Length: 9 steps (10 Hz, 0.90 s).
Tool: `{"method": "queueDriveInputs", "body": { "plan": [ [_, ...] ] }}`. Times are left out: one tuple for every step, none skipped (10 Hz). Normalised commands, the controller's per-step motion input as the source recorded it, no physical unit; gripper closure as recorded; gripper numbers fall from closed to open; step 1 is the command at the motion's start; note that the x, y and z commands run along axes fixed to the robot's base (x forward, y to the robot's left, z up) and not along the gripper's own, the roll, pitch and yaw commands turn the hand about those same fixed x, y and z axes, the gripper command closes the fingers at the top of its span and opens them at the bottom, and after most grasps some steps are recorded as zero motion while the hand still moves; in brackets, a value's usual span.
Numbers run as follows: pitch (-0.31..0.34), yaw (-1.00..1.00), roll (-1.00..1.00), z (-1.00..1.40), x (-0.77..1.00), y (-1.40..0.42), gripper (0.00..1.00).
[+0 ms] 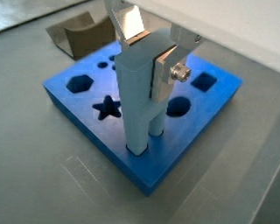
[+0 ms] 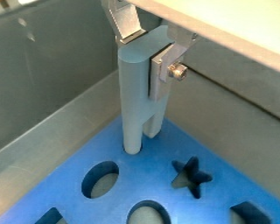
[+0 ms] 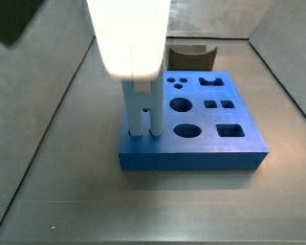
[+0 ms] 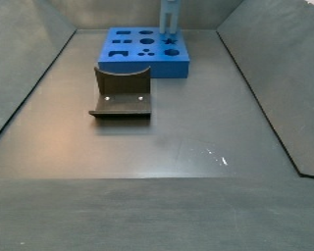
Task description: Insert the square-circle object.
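Silver finger plates of the gripper (image 1: 149, 39) fill the near part of both wrist views, and they are clamped on the upper end of the square-circle object (image 1: 143, 96), a pale, tall post. One plate lies flat against the post's side, with a screw head showing just beside it. The post hangs upright, long axis vertical, straight down from the jaws.

Below it, the post's lower end meets the top face of the blue block (image 1: 195, 118) near one corner. In a wrist view the foot (image 2: 136, 144) seems to sit in or at an opening close to the block's edge, but whether it has gone in or merely rests on the rim cannot be told. The star hole (image 2: 192, 173) and a round hole (image 2: 99, 179) lie just beside it, both unfilled.

A side view shows the post (image 3: 138, 120) standing at the near left corner of the block (image 3: 220, 144), upright, with the gripper directly above. I judge the coming move turns on this alignment: the axis is vertical, so a straight downward push should seat the piece if its profile matches the opening's orientation.

Farther off, the fixture (image 4: 121, 93) stands on the floor, apart from the block.
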Motion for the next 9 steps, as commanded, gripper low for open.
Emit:
{"method": "queueDriveInputs", "body": {
  "plan": [
    [0.000, -0.20, 0.00, -0.34, 0.02, 0.00, 1.00],
    [0.000, -0.11, 0.00, -0.26, 0.00, 0.00, 1.00],
    [0.000, -0.04, 0.00, -0.23, 0.00, 0.00, 1.00],
    [0.000, 0.00, 0.00, -0.16, 0.00, 0.00, 1.00],
    [0.000, 0.00, 0.00, -0.18, 0.00, 0.00, 1.00],
    [0.000, 0.00, 0.00, -0.23, 0.00, 0.00, 1.00],
    [0.000, 0.00, 0.00, -0.28, 0.00, 0.00, 1.00],
    [0.000, -0.03, 0.00, -0.15, 0.00, -0.04, 1.00],
    [0.000, 0.00, 0.00, 0.00, 0.00, 0.00, 1.00]
  ]
}}
